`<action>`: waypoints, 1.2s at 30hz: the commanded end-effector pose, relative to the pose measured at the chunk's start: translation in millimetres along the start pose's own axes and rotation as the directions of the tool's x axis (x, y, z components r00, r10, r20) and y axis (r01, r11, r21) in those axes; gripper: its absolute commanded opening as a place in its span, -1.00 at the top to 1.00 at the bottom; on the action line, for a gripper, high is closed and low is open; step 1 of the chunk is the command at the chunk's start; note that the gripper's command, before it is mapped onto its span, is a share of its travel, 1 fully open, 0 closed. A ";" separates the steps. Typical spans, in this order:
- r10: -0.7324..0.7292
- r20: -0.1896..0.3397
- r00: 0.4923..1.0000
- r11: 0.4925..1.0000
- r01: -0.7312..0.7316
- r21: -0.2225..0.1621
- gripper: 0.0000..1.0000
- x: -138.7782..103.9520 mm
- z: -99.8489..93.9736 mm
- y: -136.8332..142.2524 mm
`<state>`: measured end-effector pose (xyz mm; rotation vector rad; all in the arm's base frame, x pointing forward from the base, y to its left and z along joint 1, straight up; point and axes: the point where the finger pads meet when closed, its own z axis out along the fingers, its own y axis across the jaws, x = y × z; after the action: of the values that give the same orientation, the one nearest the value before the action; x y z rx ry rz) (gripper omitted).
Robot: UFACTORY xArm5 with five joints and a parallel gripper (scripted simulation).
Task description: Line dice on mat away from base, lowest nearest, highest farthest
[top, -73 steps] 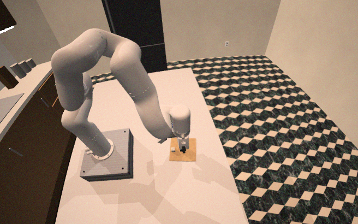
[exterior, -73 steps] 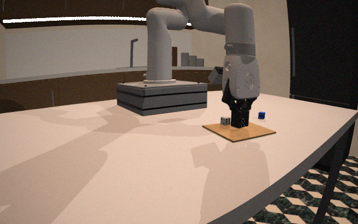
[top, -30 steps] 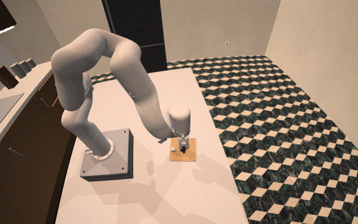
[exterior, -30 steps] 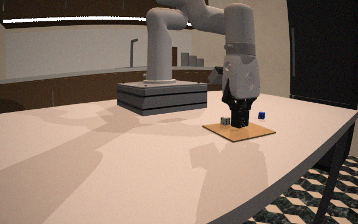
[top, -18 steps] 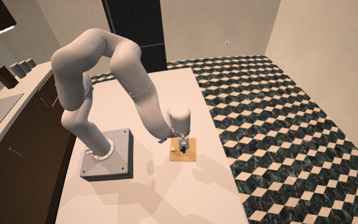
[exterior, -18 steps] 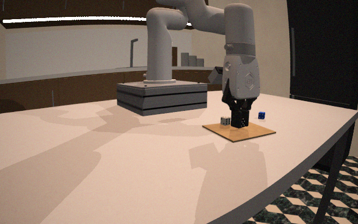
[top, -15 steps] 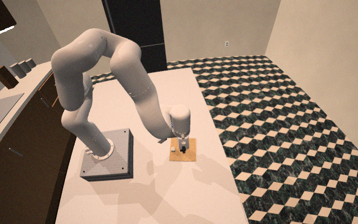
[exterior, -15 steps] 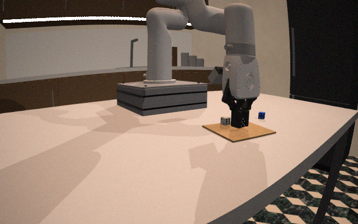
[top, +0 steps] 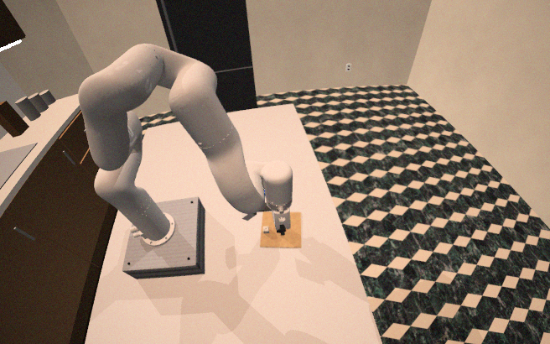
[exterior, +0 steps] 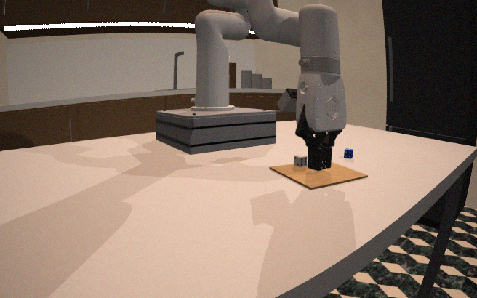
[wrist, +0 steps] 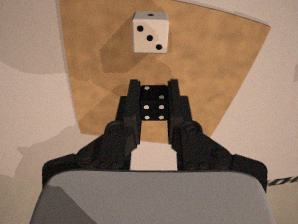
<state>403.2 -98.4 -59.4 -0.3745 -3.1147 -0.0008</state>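
While the white die [top: 266, 229] [exterior: 300, 160] [wrist: 150, 36] sits on the mat, the gripper [top: 281, 230] [exterior: 320, 158] [wrist: 154, 93] has the black die [exterior: 324, 163] [wrist: 153, 102] pinched

So the black die is right between the fingertips, down low over the tan mat [top: 293, 241] [exterior: 313, 179] [wrist: 225, 50]. Whether its underside actually touches the mat is hard to say; the fingers cover too much of it. Top view is no help with that one either, since the gripper hides the die.

Fingers are mostly closed, just a die's width apart, and gripping the black die from two opposite sides. Wrist view shows two of its faces between them — one with two white pips, the other with four.

White die stands apart from the fingers, on the part of the mat closer to the robot's grey base [top: 186, 210] [exterior: 218, 134]. It shows a broad face with three pips and a thin slice of a face with one in the wrist view. From above, it and the gripper make a row heading roughly away from the base.

Blue die [exterior: 348, 153] is off the mat — sitting on the pale table [top: 251, 294] [exterior: 182, 218] [wrist: 25, 100], beyond the mat in the exterior view. As for what holds what, the mat lies flat on the table with the white die fully on it.

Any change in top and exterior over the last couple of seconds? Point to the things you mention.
Nothing clearly moved, taken or let go. Hand [top: 281, 231] [exterior: 320, 168] [wrist: 154, 93] still at the black die [exterior: 324, 163] [wrist: 152, 111]; white die [top: 266, 229] [exterior: 300, 160] [wrist: 150, 36] still on the mat [top: 272, 241] [exterior: 313, 182] [wrist: 215, 60], blue die [exterior: 348, 153] off it.
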 end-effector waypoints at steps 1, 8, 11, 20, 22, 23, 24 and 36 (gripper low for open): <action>0.000 0.003 1.000 1.000 0.000 0.000 0.69 -1.3 -1.0 0.0; 0.000 0.003 1.000 1.000 0.000 0.000 0.69 -1.3 -1.0 0.0; 0.000 0.003 1.000 1.000 0.000 0.000 0.69 -1.3 -0.9 0.0; 0.000 0.003 1.000 1.000 0.000 0.000 0.69 -1.3 1.2 0.0; 0.000 0.003 1.000 1.000 0.000 0.000 0.69 -1.3 1.8 0.0; 0.000 0.003 1.000 1.000 0.000 0.000 0.69 -1.3 2.1 0.0; -0.001 0.003 1.000 1.000 0.001 0.000 0.69 -1.3 2.4 0.0; -0.001 0.003 1.000 1.000 0.001 0.000 0.69 -1.3 3.3 0.0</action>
<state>403.1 -98.4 -63.6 -0.3735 -3.1148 -0.0008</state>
